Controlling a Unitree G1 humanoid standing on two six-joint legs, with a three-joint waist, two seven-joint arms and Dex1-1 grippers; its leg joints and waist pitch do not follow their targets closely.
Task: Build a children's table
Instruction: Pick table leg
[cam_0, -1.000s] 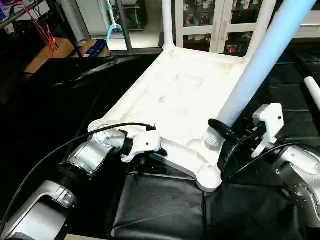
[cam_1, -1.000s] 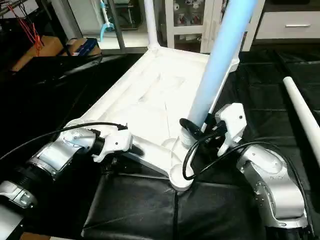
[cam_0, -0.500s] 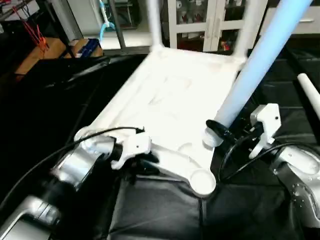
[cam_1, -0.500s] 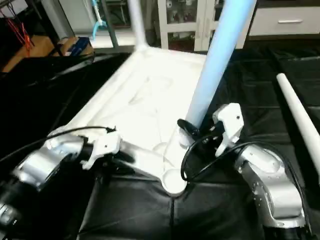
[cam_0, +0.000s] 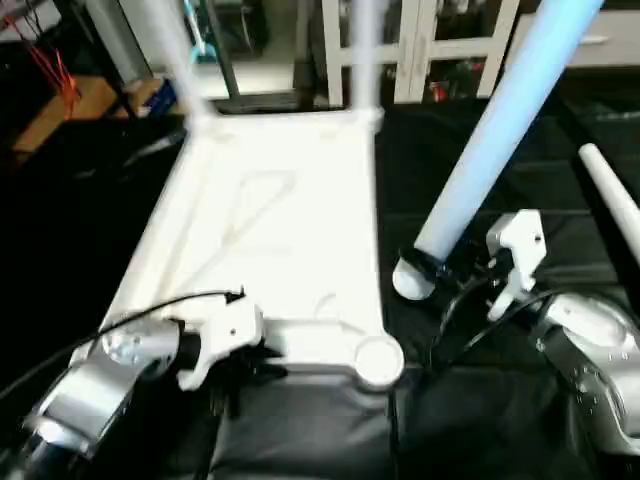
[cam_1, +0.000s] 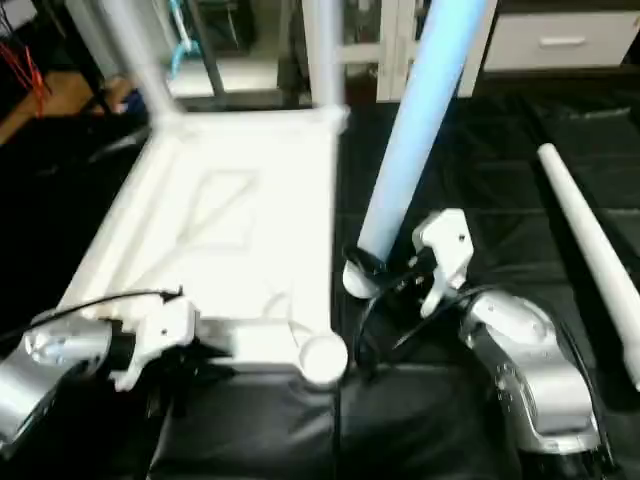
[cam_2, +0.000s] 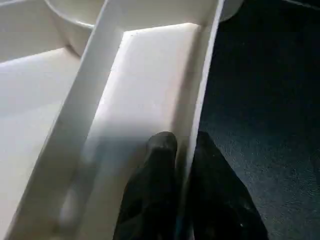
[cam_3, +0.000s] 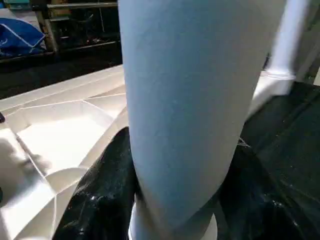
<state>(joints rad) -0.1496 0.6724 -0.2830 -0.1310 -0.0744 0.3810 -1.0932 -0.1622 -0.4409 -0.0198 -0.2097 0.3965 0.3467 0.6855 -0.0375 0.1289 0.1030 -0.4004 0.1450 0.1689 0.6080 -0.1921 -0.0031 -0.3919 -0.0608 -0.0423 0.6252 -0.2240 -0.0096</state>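
The white tabletop (cam_0: 270, 220) lies underside up on the black mat, with two legs standing in its far corner sockets. My left gripper (cam_0: 240, 368) is at the near edge, its black fingers (cam_2: 156, 187) shut astride the rim wall. My right gripper (cam_0: 440, 268) is shut on a tilted bluish-white leg (cam_0: 490, 150). In the right wrist view its fingers (cam_3: 102, 187) press both sides of the leg. The leg's lower end (cam_0: 408, 280) hangs just off the tabletop's right edge, beyond the empty near-right corner socket (cam_0: 378, 360).
Another white leg (cam_1: 590, 250) lies loose on the black mat at the right. Shelving, cabinets and an orange box (cam_0: 75, 100) stand beyond the mat at the back.
My left gripper has shut on the tabletop's rim, and the tabletop has swung, its far end going left. The held leg's lower end, earlier over the near-right corner, is now beside the tabletop's edge.
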